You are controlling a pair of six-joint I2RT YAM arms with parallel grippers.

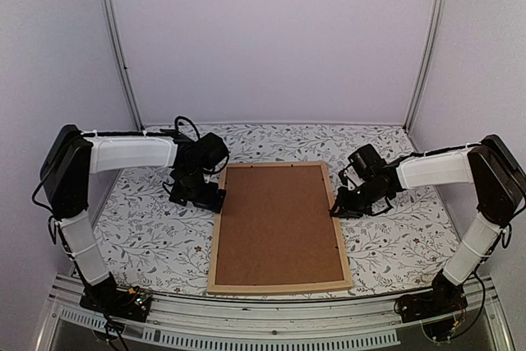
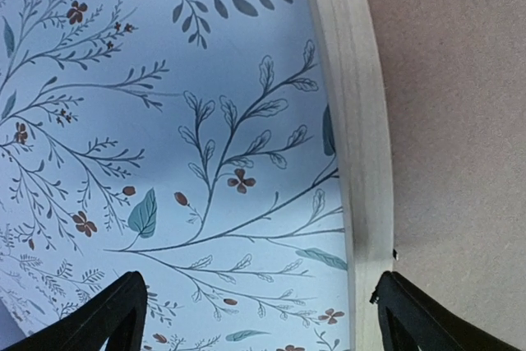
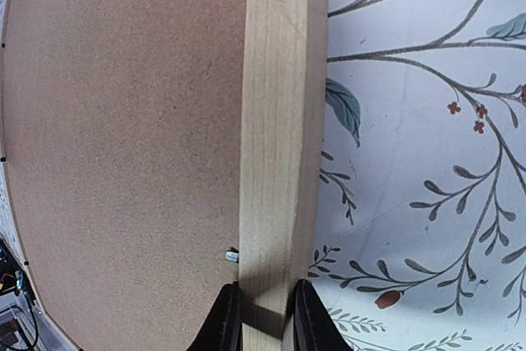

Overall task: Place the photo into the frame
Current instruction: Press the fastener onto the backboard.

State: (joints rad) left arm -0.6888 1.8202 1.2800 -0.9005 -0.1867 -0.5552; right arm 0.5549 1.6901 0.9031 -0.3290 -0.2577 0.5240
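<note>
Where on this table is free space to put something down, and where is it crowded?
Free: the floral cloth left of the frame, nearer than the left gripper; the cloth right of it, nearer than the right gripper; a narrow strip behind the frame, toward the back wall. Crowded: both long sides in the far half, where the grippers sit.

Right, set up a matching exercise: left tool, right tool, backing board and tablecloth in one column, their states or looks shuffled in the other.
Column one
1. left tool
2. right tool
3. backing board
4. tablecloth

Column two
A. plain brown, lying inside the frame
B. floral print, under everything
C. closed on the frame's right bar
D. wide open at the frame's left bar

Pairs: 1-D, 2-C, 3-A, 4-B
</note>
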